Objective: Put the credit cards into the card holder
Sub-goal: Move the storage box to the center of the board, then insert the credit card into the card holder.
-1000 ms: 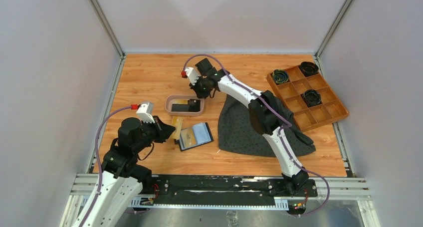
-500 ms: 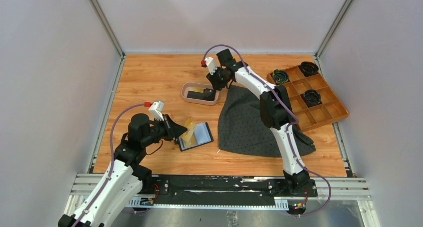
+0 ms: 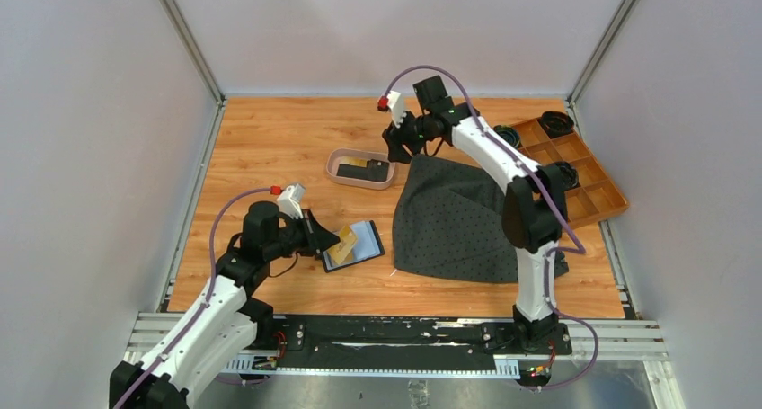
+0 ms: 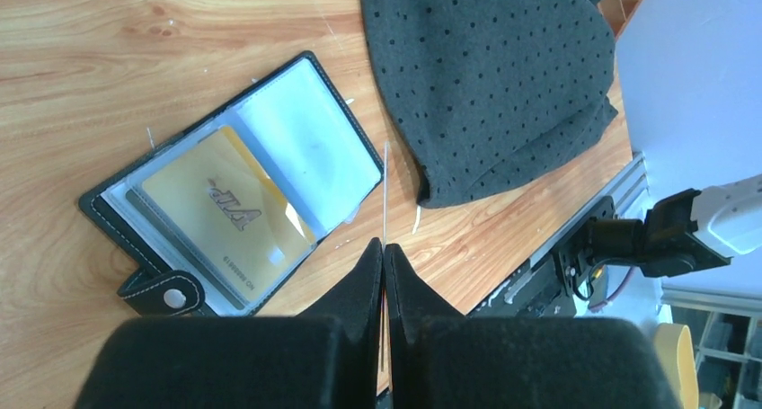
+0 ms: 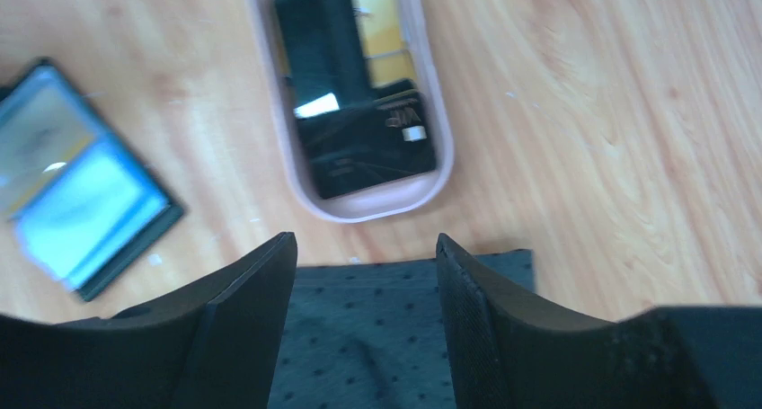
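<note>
Your left jaws are clenched on a gold card [image 3: 342, 241] over the open card holder [image 3: 363, 244]; your right jaws stand released.
The held card is tilted, its lower end down by the holder's left page, though you cannot tell whether it touches; from the left wrist it shows only as a thin edge running out from between the pressed fingers. The card holder lies open flat on the table [image 3: 270, 139], just beside the grey dotted cloth [image 3: 458, 220], with a second gold card [image 4: 220, 216] behind the clear pocket on its snap-tab side and the other pocket pale blue. Your right jaws hang apart with nothing between them above the cloth's far edge, near the pink tray [image 5: 359, 213], where two black cards [image 5: 368, 153] and a third gold card [image 5: 385, 18] lie.
</note>
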Robot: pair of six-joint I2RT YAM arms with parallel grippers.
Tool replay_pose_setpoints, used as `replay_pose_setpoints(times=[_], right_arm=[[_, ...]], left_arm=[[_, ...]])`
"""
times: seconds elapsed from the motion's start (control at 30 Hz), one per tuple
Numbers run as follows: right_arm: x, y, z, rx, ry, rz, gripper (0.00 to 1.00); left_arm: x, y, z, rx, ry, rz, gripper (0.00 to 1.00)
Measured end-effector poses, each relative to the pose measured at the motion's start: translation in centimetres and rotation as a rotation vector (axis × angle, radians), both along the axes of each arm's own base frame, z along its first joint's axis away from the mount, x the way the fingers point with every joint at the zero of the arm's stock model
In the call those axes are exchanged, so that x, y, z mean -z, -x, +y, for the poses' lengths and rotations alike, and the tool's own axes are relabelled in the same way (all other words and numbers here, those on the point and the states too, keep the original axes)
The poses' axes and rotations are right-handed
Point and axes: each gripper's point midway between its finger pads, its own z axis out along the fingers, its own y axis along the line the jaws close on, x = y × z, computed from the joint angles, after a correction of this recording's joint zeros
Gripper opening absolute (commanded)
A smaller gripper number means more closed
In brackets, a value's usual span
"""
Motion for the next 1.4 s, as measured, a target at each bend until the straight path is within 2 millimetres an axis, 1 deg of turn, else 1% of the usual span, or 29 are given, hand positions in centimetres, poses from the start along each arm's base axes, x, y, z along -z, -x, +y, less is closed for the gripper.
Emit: replay_pose_setpoints(times=[0.07,0.13,0.17,0.2,0.23,0.3,0.33,0.37,0.4,0.47,0.57,0.63,0.77,0.8,0.9,1.03,1.13,1.23,1.4], right_arm=[[-1.7,2.1,-0.2,-0.034,-0.04,0.008,0.62],[-3.0,5.0,-0.4,-0.085,-0.09,0.032,0.63],[-3.4,6.6,-0.4,-0.111,-0.112,0.052,0.63],[-3.6,7.7,-0.4,-0.131,-0.127,0.067,0.63],[-3.6,9.3,-0.4,-0.157,-0.146,0.094,0.62],[-3.0,12.0,-0.2,-0.201,-0.17,0.153,0.62],[-2.2,13.6,0.1,-0.225,-0.182,0.202,0.61],[-1.7,14.5,0.3,-0.24,-0.188,0.234,0.61],[-0.8,15.9,0.7,-0.258,-0.195,0.282,0.6],[0.5,17.8,1.0,-0.28,-0.201,0.36,0.58],[1.6,20.0,1.6,-0.306,-0.213,0.446,0.52],[1.8,20.8,2.3,-0.318,-0.227,0.478,0.46],[2.8,21.5,3.7,-0.31,-0.235,0.534,0.3],[3.3,21.6,4.0,-0.307,-0.232,0.548,0.25],[5.7,22.2,4.8,-0.274,-0.2,0.634,0.18],[9.3,22.5,5.0,-0.207,-0.14,0.741,0.14],[10.9,22.5,4.9,-0.165,-0.105,0.775,0.13],[11.4,22.3,4.8,-0.14,-0.088,0.777,0.12],[11.5,21.6,4.9,-0.116,-0.074,0.753,0.1]], left_arm=[[0.4,-0.1,-0.1,-0.006,0.011,-0.004,0.0],[1.5,-0.1,0.0,-0.023,0.018,0.009,0.0],[2.1,0.0,0.1,-0.034,0.021,0.023,0.0],[2.7,0.1,0.2,-0.041,0.022,0.032,0.0],[3.1,0.1,0.3,-0.054,0.023,0.041,0.0],[3.9,0.1,0.5,-0.08,0.023,0.055,0.0],[4.0,-0.1,0.6,-0.093,0.025,0.058,0.0],[4.0,-0.2,0.7,-0.105,0.029,0.055,0.0],[4.0,-0.5,0.8,-0.117,0.034,0.049,0.0],[4.1,-0.8,0.9,-0.144,0.046,0.04,0.0],[4.5,-1.0,1.2,-0.184,0.06,0.045,0.0],[4.8,-1.1,1.5,-0.216,0.074,0.045,0.0],[5.2,-1.1,2.0,-0.274,0.106,0.045,0.0],[5.3,-1.1,2.2,-0.289,0.114,0.047,0.0],[5.5,-1.1,2.5,-0.321,0.134,0.049,0.0],[5.5,-1.3,2.7,-0.351,0.15,0.059,0.0],[5.5,-1.4,2.6,-0.36,0.169,0.059,0.0],[5.9,-1.4,2.6,-0.368,0.174,0.072,0.0],[6.3,-1.5,2.7,-0.385,0.175,0.087,0.0]])
